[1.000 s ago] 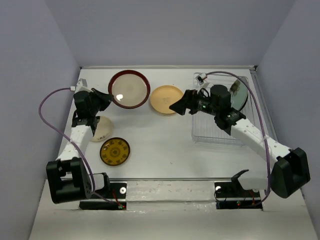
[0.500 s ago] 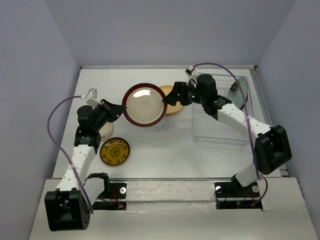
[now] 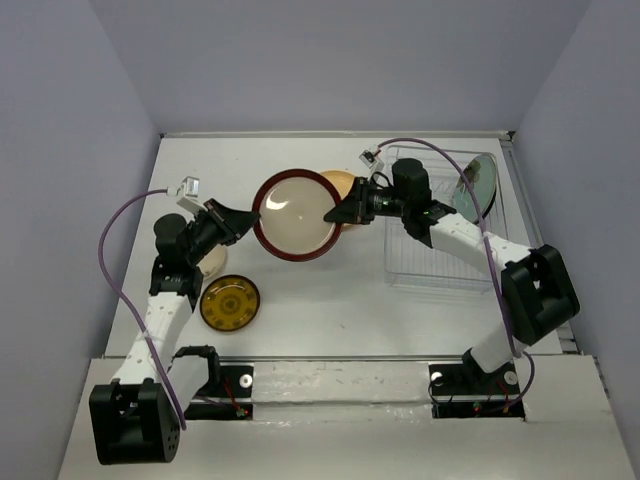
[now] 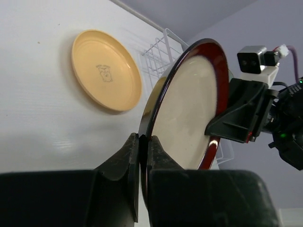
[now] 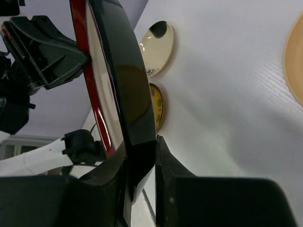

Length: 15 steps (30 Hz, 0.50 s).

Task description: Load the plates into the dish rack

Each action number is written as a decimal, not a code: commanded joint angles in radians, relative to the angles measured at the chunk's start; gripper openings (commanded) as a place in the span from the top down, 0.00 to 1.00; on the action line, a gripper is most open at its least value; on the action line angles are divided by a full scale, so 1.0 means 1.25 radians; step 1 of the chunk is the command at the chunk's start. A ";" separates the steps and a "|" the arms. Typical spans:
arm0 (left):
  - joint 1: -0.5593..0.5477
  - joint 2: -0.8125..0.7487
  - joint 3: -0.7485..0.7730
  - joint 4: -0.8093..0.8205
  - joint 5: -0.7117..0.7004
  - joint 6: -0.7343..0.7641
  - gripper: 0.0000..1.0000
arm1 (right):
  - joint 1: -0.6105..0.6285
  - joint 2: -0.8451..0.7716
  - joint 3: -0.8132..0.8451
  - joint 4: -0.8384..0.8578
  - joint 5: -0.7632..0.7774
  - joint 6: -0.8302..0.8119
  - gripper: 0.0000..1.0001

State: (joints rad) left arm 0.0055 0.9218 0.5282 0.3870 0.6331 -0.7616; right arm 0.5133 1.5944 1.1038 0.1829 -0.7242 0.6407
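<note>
The beige plate with a dark red rim (image 3: 295, 215) hangs tilted above the table between both arms. My left gripper (image 3: 252, 222) is shut on its left rim, seen close up (image 4: 143, 137). On the opposite rim my right gripper (image 3: 338, 215) is shut too, its jaws pressed on the dark edge (image 5: 141, 142). The white wire dish rack (image 3: 440, 265) stands at the right, with the teal plate (image 3: 473, 187) upright at its far end. The peach plate (image 3: 342, 181) lies flat, mostly hidden behind the held plate. The amber plate (image 3: 230, 303) and the black-and-cream plate (image 3: 212, 262) lie at the left.
Each arm's cable loops above the table at its side. The black-and-cream plate is partly under my left arm. The grey walls close in the table at the left, back and right. The rack's near rows of dividers hold nothing.
My left gripper has carried the red-rimmed plate from the back of the table towards the middle. My right gripper came over from the rack and shut on the plate's other rim.
</note>
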 commanded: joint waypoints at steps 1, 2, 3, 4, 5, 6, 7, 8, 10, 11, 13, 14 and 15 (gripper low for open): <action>-0.024 -0.066 0.011 0.162 0.097 -0.072 0.75 | 0.008 -0.043 -0.020 0.114 -0.018 0.047 0.93; -0.025 -0.071 0.005 0.162 0.103 -0.069 0.67 | 0.008 -0.056 -0.023 0.114 0.000 0.051 0.93; -0.025 -0.078 0.001 0.160 0.108 -0.066 0.56 | 0.008 -0.069 -0.023 0.113 0.021 0.053 0.93; -0.027 -0.089 -0.003 0.156 0.122 -0.056 0.35 | 0.008 -0.102 -0.022 0.098 0.067 0.041 0.93; -0.027 -0.094 -0.005 0.149 0.130 -0.045 0.26 | 0.008 -0.122 -0.017 0.077 0.097 0.030 0.93; -0.028 -0.103 -0.009 0.120 0.133 -0.031 0.11 | -0.003 -0.141 -0.011 0.050 0.135 0.017 0.93; -0.028 -0.118 -0.010 0.100 0.134 -0.013 0.01 | -0.025 -0.183 0.009 -0.008 0.204 -0.012 0.93; -0.030 -0.126 -0.010 0.076 0.130 0.008 0.01 | -0.039 -0.203 0.019 -0.042 0.243 -0.026 0.93; -0.042 -0.159 -0.017 -0.009 0.094 0.083 0.01 | -0.084 -0.257 0.064 -0.145 0.376 -0.074 0.93; -0.042 -0.170 -0.018 -0.032 0.080 0.101 0.01 | -0.098 -0.272 0.084 -0.199 0.428 -0.095 0.93; -0.058 -0.188 -0.029 -0.060 0.085 0.114 0.01 | -0.112 -0.295 0.126 -0.303 0.668 -0.170 0.93; -0.068 -0.200 -0.033 -0.056 0.091 0.107 0.01 | -0.122 -0.302 0.154 -0.324 0.749 -0.197 0.93; -0.093 -0.205 -0.044 -0.034 0.096 0.100 0.01 | -0.130 -0.306 0.165 -0.336 0.833 -0.224 0.93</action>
State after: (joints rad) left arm -0.0582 0.7036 0.5079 0.3576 0.7216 -0.6880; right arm 0.4152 1.2976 1.1419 -0.2012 -0.2253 0.5125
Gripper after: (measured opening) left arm 0.990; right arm 0.265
